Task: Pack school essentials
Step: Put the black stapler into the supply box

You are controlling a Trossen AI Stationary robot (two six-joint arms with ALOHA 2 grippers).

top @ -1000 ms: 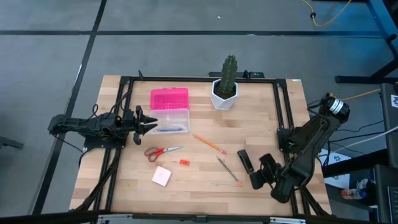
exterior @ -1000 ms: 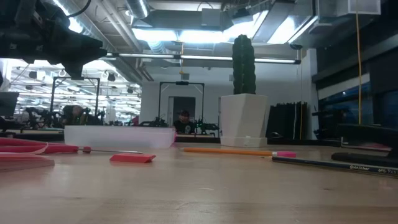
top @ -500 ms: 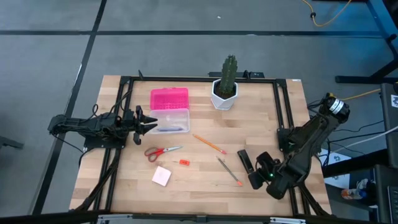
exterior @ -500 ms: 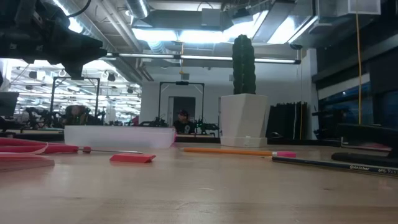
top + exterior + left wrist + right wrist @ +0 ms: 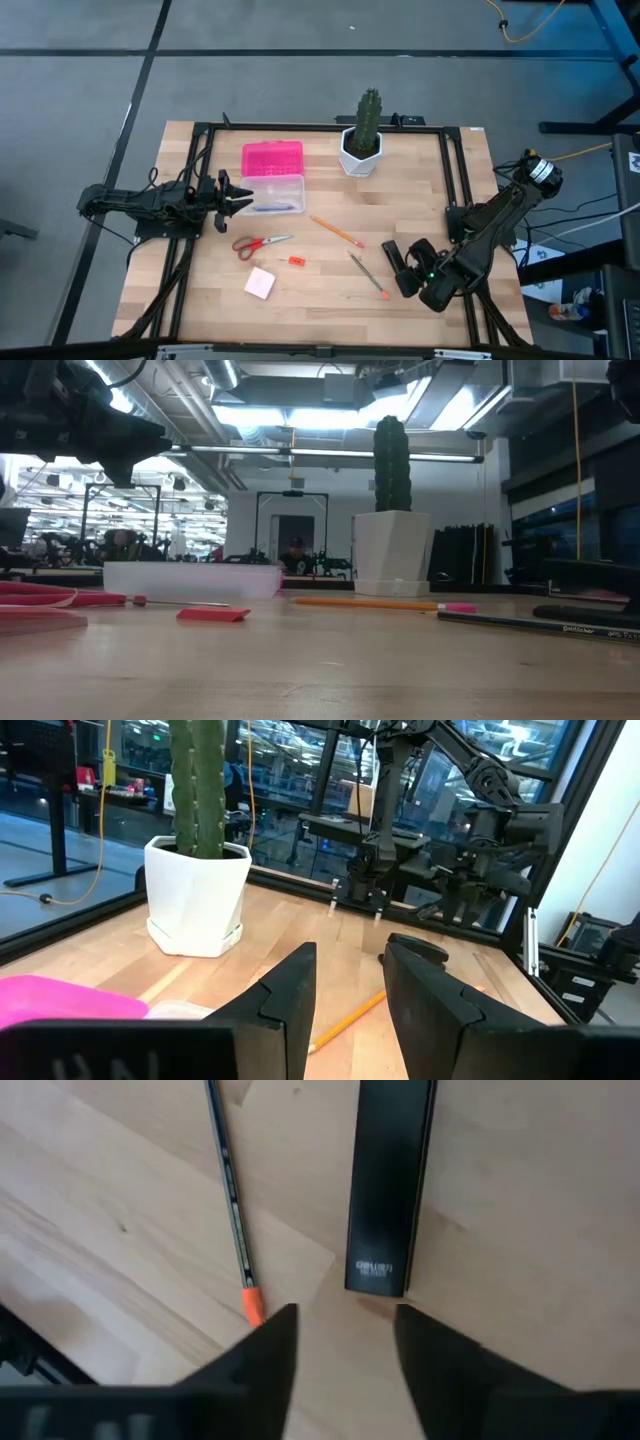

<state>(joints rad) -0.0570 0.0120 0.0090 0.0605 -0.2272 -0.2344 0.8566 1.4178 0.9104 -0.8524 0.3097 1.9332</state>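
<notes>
The school essentials lie loose on the wooden table: red-handled scissors (image 5: 262, 243), a pink square pad (image 5: 259, 283), a tiny orange-red piece (image 5: 295, 261), an orange pencil (image 5: 336, 231), a thin pen (image 5: 368, 274) and a black oblong block (image 5: 391, 256). My right gripper (image 5: 408, 278) hovers open just short of the near end of the block (image 5: 390, 1180), with the pen's orange tip (image 5: 252, 1305) beside it. My left gripper (image 5: 245, 198) waits open at the left end of the clear box (image 5: 272, 193).
The box's pink lid (image 5: 272, 158) lies flat behind the clear box. A cactus in a white pot (image 5: 362, 135) stands at the far middle. Black frame rails (image 5: 455, 180) run along the table's edges. Bare wood lies along the near edge.
My right gripper has moved a little toward the table's far side, closer to the black block's near end. Nothing on the table has shifted.
</notes>
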